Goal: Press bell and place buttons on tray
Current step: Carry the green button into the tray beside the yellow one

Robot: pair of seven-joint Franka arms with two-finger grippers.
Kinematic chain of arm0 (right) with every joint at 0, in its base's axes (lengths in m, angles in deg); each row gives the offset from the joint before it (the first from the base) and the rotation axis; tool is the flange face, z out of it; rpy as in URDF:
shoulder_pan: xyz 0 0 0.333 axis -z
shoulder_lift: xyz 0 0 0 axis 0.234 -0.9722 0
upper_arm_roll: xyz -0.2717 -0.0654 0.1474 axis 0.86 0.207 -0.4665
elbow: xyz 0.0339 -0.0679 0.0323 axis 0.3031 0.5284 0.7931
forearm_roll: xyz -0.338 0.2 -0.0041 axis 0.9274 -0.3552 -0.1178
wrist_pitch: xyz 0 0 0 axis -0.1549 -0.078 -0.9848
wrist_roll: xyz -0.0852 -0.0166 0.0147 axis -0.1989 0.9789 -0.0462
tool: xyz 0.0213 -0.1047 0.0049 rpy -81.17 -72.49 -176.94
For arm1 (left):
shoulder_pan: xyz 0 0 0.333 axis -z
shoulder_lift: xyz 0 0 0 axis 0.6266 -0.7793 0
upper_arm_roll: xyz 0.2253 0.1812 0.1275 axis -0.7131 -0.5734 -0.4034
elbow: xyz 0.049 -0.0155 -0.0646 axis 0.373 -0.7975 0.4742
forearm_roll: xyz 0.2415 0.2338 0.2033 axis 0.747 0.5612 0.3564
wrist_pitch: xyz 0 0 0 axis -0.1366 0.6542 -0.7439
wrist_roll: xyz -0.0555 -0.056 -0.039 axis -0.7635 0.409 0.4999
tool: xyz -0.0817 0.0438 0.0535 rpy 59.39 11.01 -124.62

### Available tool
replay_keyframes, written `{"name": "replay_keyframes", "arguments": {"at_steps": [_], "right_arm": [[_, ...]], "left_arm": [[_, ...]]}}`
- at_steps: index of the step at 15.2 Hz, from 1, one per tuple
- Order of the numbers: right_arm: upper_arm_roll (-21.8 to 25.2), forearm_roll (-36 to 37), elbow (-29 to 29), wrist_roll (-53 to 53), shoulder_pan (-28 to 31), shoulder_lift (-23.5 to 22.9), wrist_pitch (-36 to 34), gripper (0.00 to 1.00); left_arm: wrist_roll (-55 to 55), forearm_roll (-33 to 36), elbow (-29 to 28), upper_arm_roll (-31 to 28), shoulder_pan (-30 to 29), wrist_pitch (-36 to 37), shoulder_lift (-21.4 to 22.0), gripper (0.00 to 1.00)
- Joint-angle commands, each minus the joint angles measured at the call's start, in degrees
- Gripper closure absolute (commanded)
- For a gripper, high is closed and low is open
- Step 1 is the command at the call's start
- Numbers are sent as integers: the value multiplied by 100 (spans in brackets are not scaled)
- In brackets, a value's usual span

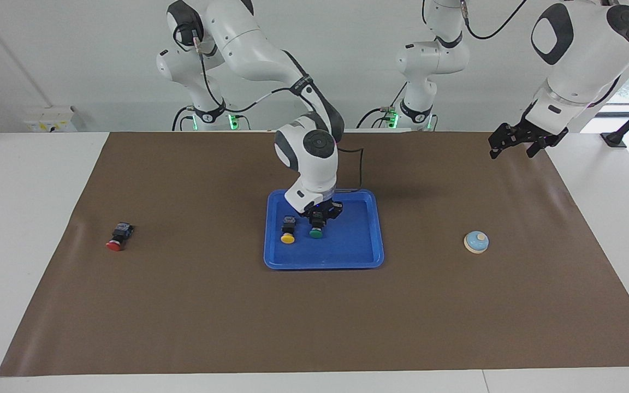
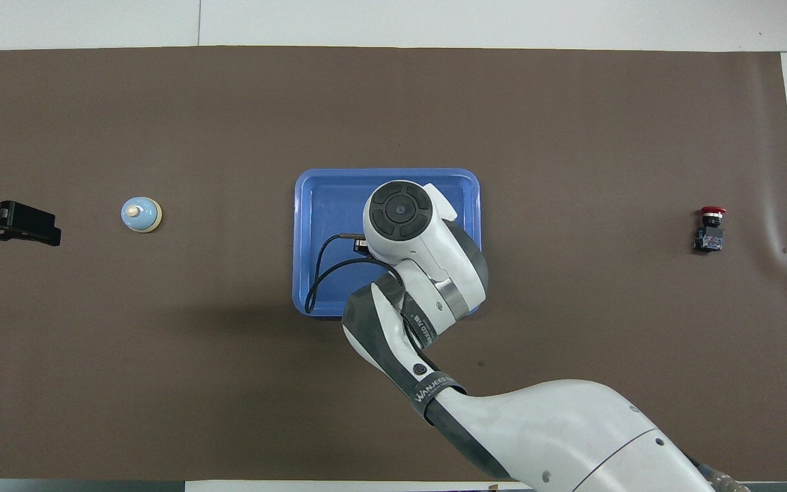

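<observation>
The blue tray [image 1: 366,240] lies mid-table on the brown mat. In it lies the yellow button [image 1: 288,231]. Beside that, my right gripper [image 1: 318,217] is shut on the green button [image 1: 315,232], cap pointing away from the robots, low over the tray floor; I cannot tell if it touches. The overhead view has the tray [image 2: 311,205] partly under my right arm, which hides both those buttons. The red button [image 1: 117,238] [image 2: 710,231] lies on the mat toward the right arm's end. The bell [image 1: 476,242] [image 2: 141,214] sits toward the left arm's end. My left gripper [image 1: 516,144] [image 2: 21,225] waits open in the air.
A brown mat [image 1: 194,316] covers most of the white table [image 1: 25,229]. A black cable [image 2: 318,273] loops from my right wrist over the tray. My left arm's base [image 1: 417,109] stands at the robots' edge.
</observation>
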Motion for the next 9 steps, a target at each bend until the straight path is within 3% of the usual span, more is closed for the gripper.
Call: {"name": "replay_keyframes", "arguments": {"at_steps": [1, 6, 9], "right_arm": [[31, -104, 95, -394, -146, 65, 87, 0], [110, -95, -1, -711, -16, 196, -247, 0], [110, -25, -54, -633, 545, 670, -668, 0]], "left_arm": [[40, -83, 70, -5, -19, 103, 9, 0], [40, -83, 70, -5, -19, 103, 18, 0], [40, -83, 70, -5, -19, 103, 9, 0]]}}
